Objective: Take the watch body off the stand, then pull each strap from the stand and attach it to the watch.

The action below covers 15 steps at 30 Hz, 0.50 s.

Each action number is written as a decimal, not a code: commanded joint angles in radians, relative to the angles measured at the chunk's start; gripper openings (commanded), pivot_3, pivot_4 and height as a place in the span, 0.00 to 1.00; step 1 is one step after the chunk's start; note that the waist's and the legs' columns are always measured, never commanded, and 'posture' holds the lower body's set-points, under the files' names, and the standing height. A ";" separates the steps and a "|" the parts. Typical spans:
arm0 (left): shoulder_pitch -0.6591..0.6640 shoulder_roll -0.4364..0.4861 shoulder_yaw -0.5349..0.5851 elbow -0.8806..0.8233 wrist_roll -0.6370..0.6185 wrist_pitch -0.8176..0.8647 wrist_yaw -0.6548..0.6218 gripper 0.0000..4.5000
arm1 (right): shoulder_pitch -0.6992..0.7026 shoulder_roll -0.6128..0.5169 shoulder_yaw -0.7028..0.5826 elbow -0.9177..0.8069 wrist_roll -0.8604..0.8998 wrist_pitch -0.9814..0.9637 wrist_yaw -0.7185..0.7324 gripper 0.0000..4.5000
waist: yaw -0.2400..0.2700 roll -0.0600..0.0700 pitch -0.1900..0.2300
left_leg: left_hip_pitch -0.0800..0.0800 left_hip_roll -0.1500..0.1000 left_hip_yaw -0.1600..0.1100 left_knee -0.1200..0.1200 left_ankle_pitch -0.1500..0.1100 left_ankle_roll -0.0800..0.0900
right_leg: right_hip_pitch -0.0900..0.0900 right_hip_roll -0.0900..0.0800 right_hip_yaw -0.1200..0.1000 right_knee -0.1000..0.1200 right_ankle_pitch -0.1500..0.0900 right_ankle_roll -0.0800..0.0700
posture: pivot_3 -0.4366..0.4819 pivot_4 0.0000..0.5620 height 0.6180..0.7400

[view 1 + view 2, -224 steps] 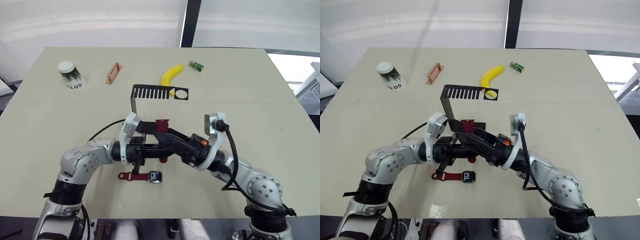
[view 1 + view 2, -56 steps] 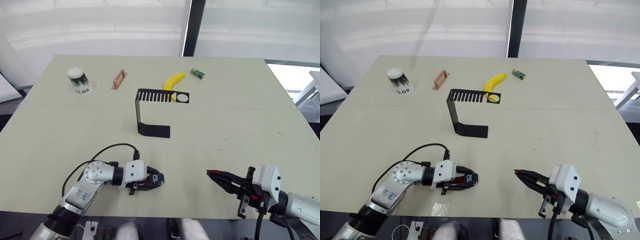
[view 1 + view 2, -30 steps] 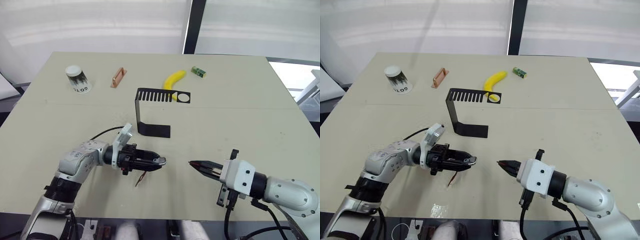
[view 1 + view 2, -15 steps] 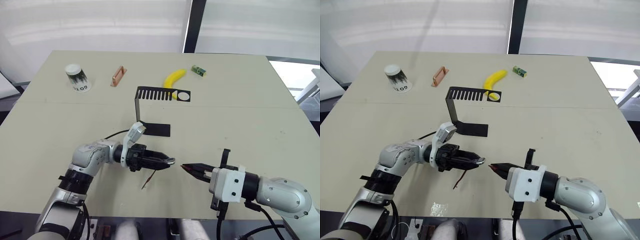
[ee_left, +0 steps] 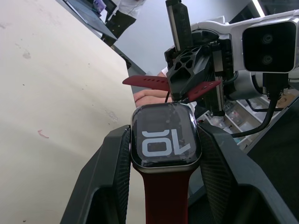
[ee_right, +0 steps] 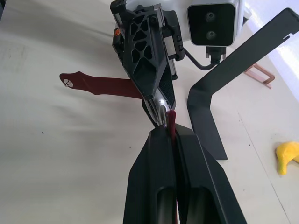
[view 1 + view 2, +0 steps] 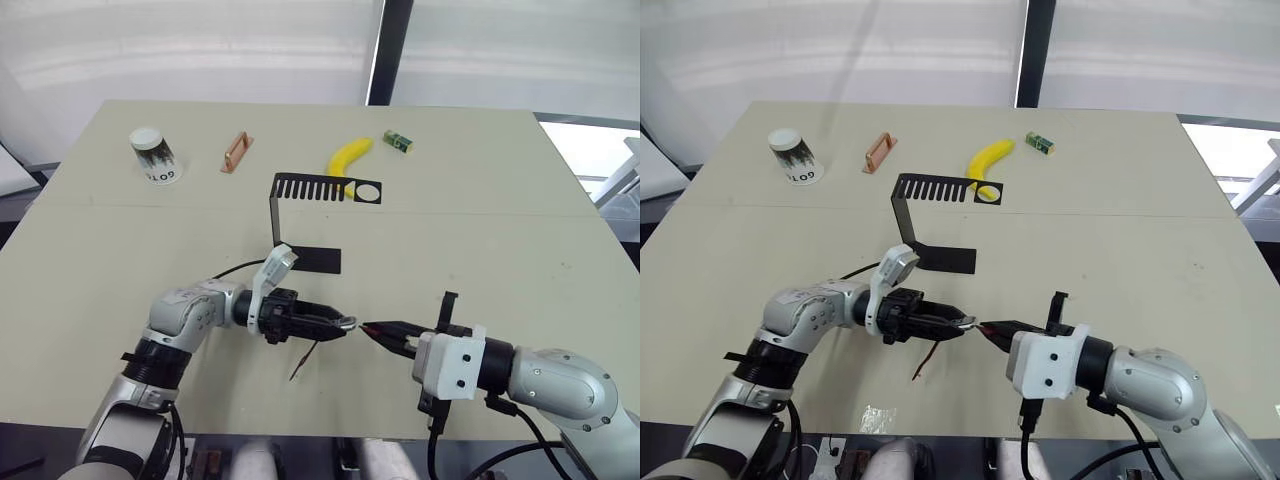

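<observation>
A: Left fingers (image 5: 112,172)?
B: Clamped on the watch body (image 5: 164,140) from both sides, screen lit and facing the wrist camera, one maroon strap (image 5: 163,196) already fitted and running back between the pads. From the head views, strap tail (image 7: 303,360) seen dangling below the left gripper (image 7: 338,323), above the counter (image 7: 480,230).

A: And the right fingers (image 6: 156,186)?
B: Pressed nearly together, pinching the second strap (image 6: 172,122) edge-on, with its tip poking out just past the fingertips. In the left wrist view, that same strap (image 5: 149,82) seen sticking out sideways from the right gripper (image 7: 372,331).

A: How near were the two?
B: Tip to tip over the near middle of the counter. Second strap's end right at the rim of the watch body, touching or just short of it; could not tell which.

A: Where was the stand (image 7: 290,215)?
B: Farther back, upright on its flat base, well apart from both grippers, comb-slotted top arm bare.

A: Anything else on the counter?
B: Along the far side: banana (image 7: 347,157) just behind the stand's top arm, small green box (image 7: 397,141) beside the banana, copper-coloured handle (image 7: 235,152) toward the left, overturned paper cup (image 7: 151,155) farthest left. Black cable (image 7: 235,268) looping from the left wrist.
</observation>
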<state>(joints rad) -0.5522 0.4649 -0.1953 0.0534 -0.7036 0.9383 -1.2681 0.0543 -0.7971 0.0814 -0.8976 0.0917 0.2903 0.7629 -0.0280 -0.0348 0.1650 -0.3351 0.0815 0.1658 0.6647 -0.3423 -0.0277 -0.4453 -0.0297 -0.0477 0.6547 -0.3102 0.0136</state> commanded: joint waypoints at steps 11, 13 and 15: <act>-0.023 -0.023 0.028 -0.028 -0.019 0.010 0.032 0.36 | -0.050 0.006 0.040 0.028 -0.030 -0.001 0.002 0.00 | 0.000 0.000 0.000 | 0.000 0.000 0.000 0.000 0.000 0.000 | 0.000 0.000 0.000 0.000 0.000 0.000 | 0.48 0.27 0.91; -0.020 -0.026 0.027 -0.030 -0.018 0.010 0.036 0.36 | -0.051 0.009 0.042 0.028 -0.031 -0.004 0.001 0.00 | 0.000 0.000 0.000 | 0.000 0.000 0.000 0.000 0.000 0.000 | 0.000 0.000 0.000 0.000 0.000 0.000 | 0.48 0.27 0.91; -0.019 -0.028 0.027 -0.031 -0.017 0.010 0.040 0.36 | -0.051 0.012 0.042 0.027 -0.032 -0.006 0.002 0.00 | 0.000 0.000 0.000 | 0.000 0.000 0.000 0.000 0.000 0.000 | 0.000 0.000 0.000 0.000 0.000 0.000 | 0.48 0.27 0.91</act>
<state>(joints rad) -0.5646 0.4455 -0.1773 0.0534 -0.7035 0.9490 -1.2311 0.0117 -0.7924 0.1166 -0.8553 0.0572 0.3028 0.7632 -0.0281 -0.0348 0.1650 -0.3351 0.0816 0.1658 0.6648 -0.3422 -0.0277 -0.4453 -0.0297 -0.0477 0.6548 -0.3102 0.0136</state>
